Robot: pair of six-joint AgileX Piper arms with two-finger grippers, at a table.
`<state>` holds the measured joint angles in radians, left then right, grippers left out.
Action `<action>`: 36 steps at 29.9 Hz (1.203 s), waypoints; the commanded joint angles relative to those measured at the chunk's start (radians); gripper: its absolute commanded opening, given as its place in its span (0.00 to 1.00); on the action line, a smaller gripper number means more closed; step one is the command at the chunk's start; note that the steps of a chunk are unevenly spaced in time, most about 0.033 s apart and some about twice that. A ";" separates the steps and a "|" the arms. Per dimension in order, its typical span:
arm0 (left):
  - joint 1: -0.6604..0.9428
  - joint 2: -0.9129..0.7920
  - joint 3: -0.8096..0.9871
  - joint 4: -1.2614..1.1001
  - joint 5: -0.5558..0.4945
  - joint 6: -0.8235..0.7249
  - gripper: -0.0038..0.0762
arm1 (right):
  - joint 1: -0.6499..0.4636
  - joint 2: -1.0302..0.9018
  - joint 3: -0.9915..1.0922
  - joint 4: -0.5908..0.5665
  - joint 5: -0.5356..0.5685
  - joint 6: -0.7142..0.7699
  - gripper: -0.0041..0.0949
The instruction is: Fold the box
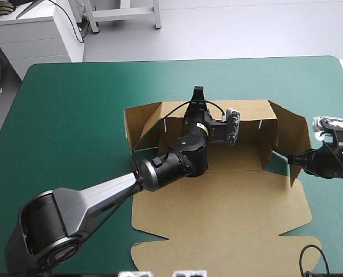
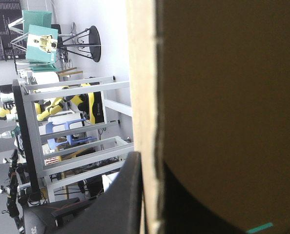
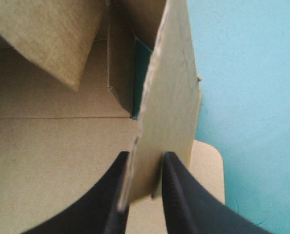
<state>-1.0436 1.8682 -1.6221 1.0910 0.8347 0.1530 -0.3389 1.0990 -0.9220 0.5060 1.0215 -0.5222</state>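
Brown box, I judge light, stiff board bending only at creases: best held by wall edges, left claw pinched on far wall, right claw partly open around side wall

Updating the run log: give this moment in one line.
box: lid flat | left gripper: shut on far wall | right gripper: partly open around right wall

No lettering, label, brand, number or sign legible anywhere. Plain and unprinted all over the cut sheet of brown board, the box, including the raised wall between the right gripper's parted fingers. Equally blank on the teal-green table cover beside that gripper.
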 commanded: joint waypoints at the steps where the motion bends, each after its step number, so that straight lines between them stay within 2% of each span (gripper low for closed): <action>1: -0.006 -0.051 -0.018 0.010 -0.007 -0.009 0.04 | 0.000 -0.018 -0.025 0.038 0.008 0.023 0.35; 7: -0.006 -0.051 -0.018 0.010 -0.004 -0.009 0.04 | 0.000 -0.027 -0.025 0.038 0.066 0.031 0.36; 21: -0.006 -0.051 -0.018 0.010 -0.003 -0.009 0.04 | 0.000 -0.145 -0.025 0.010 0.055 0.018 0.35; 29: -0.006 -0.051 -0.018 0.010 0.012 -0.009 0.04 | 0.000 -0.159 -0.025 -0.078 0.015 0.119 0.35; 31: -0.006 -0.051 -0.018 0.010 0.014 -0.009 0.04 | 0.000 -0.159 -0.025 -0.088 0.002 0.123 0.31; 36: -0.006 -0.051 -0.018 0.010 0.014 -0.009 0.04 | 0.000 -0.159 -0.025 -0.088 -0.068 0.126 0.14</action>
<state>-1.0436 1.8682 -1.6221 1.0910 0.8398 0.1530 -0.3380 0.9528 -0.9220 0.3999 1.0331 -0.3981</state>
